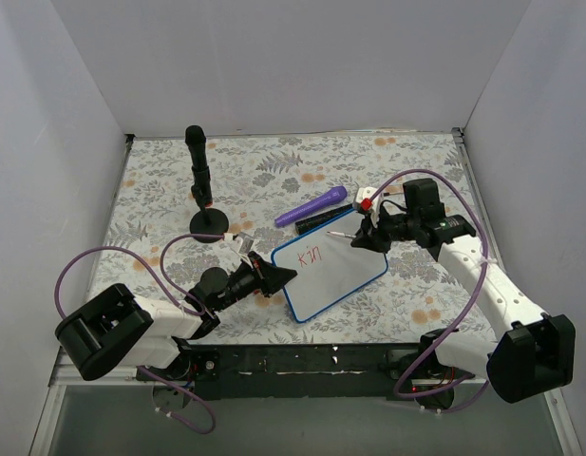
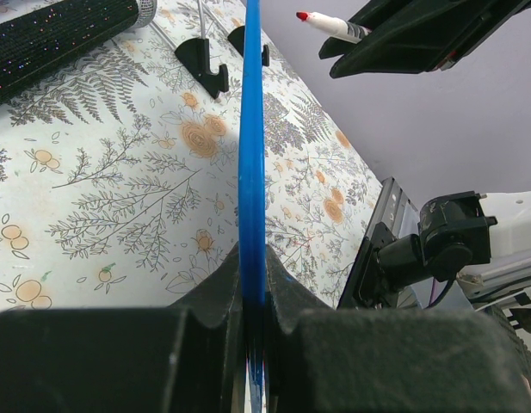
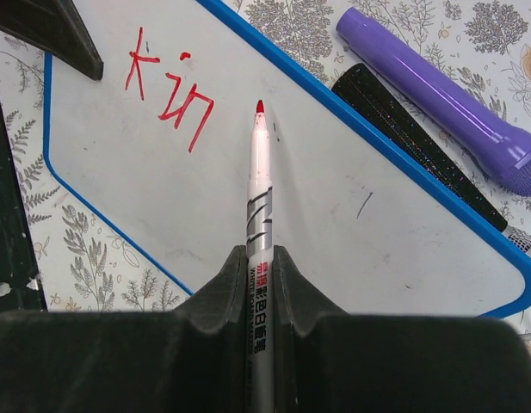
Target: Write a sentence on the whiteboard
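Observation:
The whiteboard (image 1: 335,280) lies tilted on the floral mat, white with a thin blue frame (image 3: 110,224). My left gripper (image 1: 283,275) is shut on its left edge, which shows edge-on as a blue strip (image 2: 252,129) between the fingers (image 2: 215,284). Of the sentence, red letters reading "kin" (image 3: 166,86) stand near the board's left corner (image 1: 309,256). My right gripper (image 3: 261,258) is shut on a white marker (image 3: 261,181) with a red tip. The tip points at the board just right of the letters, and in the left wrist view the marker (image 2: 334,26) looks lifted off the surface.
A purple microphone (image 1: 311,206) and a black glittery stick (image 1: 316,220) lie side by side just beyond the board's far edge (image 3: 437,95). A black post on a round base (image 1: 199,180) stands at the back left. A red and white part of the arm sits behind the right gripper.

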You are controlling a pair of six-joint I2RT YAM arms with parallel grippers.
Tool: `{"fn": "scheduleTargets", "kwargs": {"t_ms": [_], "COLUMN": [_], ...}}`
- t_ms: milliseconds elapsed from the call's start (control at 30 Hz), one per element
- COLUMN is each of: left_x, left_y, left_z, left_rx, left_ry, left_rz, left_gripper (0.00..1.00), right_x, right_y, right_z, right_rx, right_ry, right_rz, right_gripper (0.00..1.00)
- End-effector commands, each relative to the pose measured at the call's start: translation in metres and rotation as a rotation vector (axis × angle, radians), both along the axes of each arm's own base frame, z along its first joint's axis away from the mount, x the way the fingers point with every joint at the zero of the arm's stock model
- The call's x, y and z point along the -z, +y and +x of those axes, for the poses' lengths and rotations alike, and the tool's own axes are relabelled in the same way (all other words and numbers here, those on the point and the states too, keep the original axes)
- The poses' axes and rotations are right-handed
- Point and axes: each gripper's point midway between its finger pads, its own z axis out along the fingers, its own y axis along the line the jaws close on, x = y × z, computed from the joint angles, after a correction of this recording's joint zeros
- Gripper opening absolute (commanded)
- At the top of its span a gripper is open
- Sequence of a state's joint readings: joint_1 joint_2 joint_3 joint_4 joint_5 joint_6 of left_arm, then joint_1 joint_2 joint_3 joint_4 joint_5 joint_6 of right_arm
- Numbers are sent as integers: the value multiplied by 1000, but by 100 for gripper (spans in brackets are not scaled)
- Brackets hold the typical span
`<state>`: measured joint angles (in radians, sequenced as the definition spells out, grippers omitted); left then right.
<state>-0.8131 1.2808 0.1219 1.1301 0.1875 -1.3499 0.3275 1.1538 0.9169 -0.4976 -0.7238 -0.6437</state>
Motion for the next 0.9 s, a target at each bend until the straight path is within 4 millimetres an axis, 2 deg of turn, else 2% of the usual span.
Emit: {"fn": "scheduleTargets", "kwargs": {"t_ms": [0, 200, 367, 600, 700, 867], "left_x": [-19, -20, -21, -20, -20, -20], "left_y": [-4, -4, -5, -5, -4, -2], "left_z": [-3, -4, -4, -4, -4, -3], "left_rx": [28, 33, 37, 40, 34, 20], "left_ry": [-63, -64, -66, -63, -65, -66], "left_rz": [-43, -46, -45, -45, -44, -45], "left_gripper": [0, 0, 0, 0, 0, 0], "right_x": [-5, -5, -1, 6, 11, 26], "right_y": [2, 6, 13, 12, 9, 2], "right_z": [10, 18, 17, 18, 16, 1], "right_rx": [0, 17, -2, 15, 13, -11], "right_ry": [-37, -41, -28, -14, -4, 25], "right_rz": [2, -7, -16, -36, -53, -95], "right_gripper": [1, 1, 1, 1, 1, 1]}}
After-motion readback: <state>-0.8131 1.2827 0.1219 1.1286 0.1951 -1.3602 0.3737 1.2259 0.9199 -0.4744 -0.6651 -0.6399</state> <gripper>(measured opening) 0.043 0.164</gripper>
